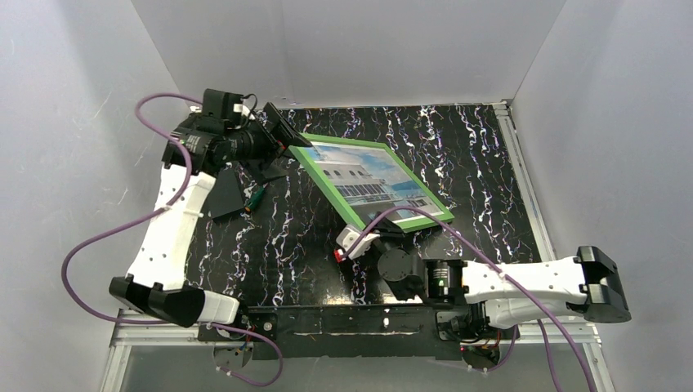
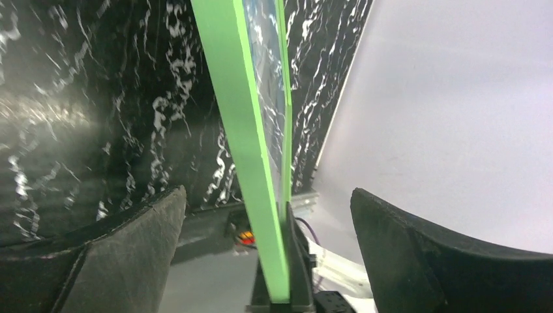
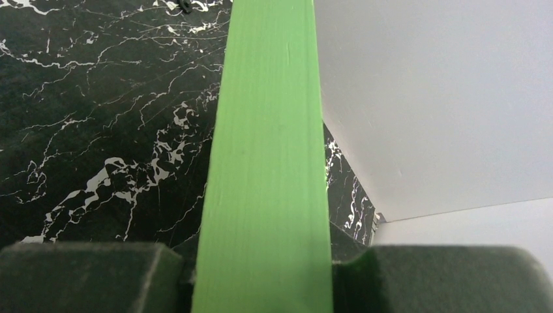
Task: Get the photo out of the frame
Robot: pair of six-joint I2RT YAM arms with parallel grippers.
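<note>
From where I stand, the frame (image 1: 323,189) hangs tilted over the black marble counter (image 1: 278,245). Its green front faces up, and the photo (image 1: 372,175) of the white building is seated inside it. I cannot tell whether any corner touches the counter.

The right gripper (image 1: 377,237) has the near edge. In its wrist view the jaws are clamped on the green border (image 3: 267,130), one pad on each face. The left gripper (image 1: 282,147) is at the far-left corner with its jaws spread wide. In its wrist view the border (image 2: 241,117) runs up between the two fingers (image 2: 150,248) and touches neither.

So the whole load seems to rest on one pinch at one edge, and that is the weak point. A long thin frame held that way will want to swing or twist. I would keep the right wrist steady and slow until the other side has a hold.

If the left is to take a hold, it should:
- close squarely across the border, not on the glazing or the print
- sit deep enough that the corner cannot pop out

The back is hidden from every view, so I cannot say how the photo is held in. Getting at that side likely calls for a flip, made with both grips firm.
</note>
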